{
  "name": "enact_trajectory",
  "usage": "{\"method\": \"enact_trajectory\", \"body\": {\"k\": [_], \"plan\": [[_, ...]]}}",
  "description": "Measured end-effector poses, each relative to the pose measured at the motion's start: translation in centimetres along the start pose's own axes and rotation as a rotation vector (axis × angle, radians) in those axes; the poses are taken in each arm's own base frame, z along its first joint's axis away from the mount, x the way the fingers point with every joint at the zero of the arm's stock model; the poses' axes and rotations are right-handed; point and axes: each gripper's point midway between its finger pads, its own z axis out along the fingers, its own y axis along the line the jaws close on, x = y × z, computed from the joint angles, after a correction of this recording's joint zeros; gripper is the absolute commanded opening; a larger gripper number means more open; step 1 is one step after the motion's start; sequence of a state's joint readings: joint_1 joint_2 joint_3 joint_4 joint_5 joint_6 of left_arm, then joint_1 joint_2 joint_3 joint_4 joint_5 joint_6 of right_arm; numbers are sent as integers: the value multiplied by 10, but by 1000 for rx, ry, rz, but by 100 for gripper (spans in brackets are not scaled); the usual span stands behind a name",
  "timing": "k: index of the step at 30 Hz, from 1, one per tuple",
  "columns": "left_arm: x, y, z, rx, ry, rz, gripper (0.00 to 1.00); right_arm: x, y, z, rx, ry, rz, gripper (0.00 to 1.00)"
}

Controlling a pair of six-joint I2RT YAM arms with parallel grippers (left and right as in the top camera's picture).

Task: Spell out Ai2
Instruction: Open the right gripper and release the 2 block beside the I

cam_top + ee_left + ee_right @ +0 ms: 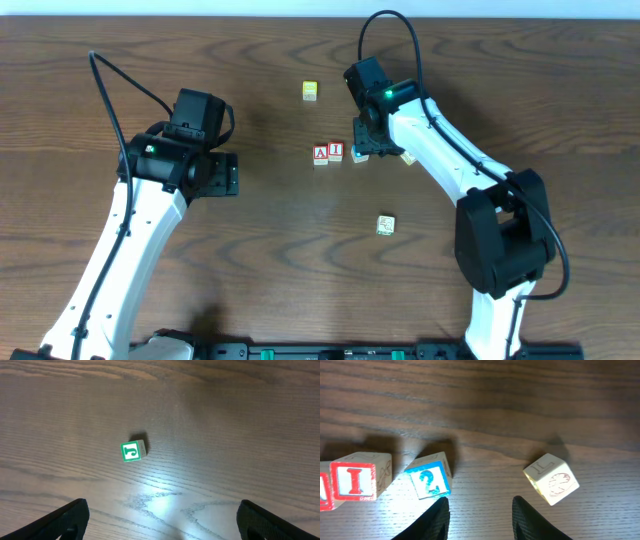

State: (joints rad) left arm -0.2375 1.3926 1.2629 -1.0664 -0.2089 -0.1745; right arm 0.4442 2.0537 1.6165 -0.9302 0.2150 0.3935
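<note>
**A:** Step?
**B:** Last character. The 2 block (429, 480) sits just ahead of one finger of the right claw (480, 506), beside the I block (354, 481) and skewed. Jaws apart, empty.
**A:** Next?
**B:** Probably nudge it square. The left claw (162, 510) is spread, idle over the J block (132, 451).

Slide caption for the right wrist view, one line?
Open right gripper near blue 2 block, set askew beside red I block.

arms (120, 250): white links — black joints | cables (389, 13): black | green LED (387, 96) | jaws: black
</note>
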Motion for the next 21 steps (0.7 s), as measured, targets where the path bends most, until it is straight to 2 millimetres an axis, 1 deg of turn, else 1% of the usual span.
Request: {"method": "enact_trajectory", "body": {"k": [11,21], "plan": [[0,0,0,0,0,0,95,-5,-8,2,20,-16,17,41],[0,0,0,0,0,0,95,4,-9,27,46,38,7,40]]}}
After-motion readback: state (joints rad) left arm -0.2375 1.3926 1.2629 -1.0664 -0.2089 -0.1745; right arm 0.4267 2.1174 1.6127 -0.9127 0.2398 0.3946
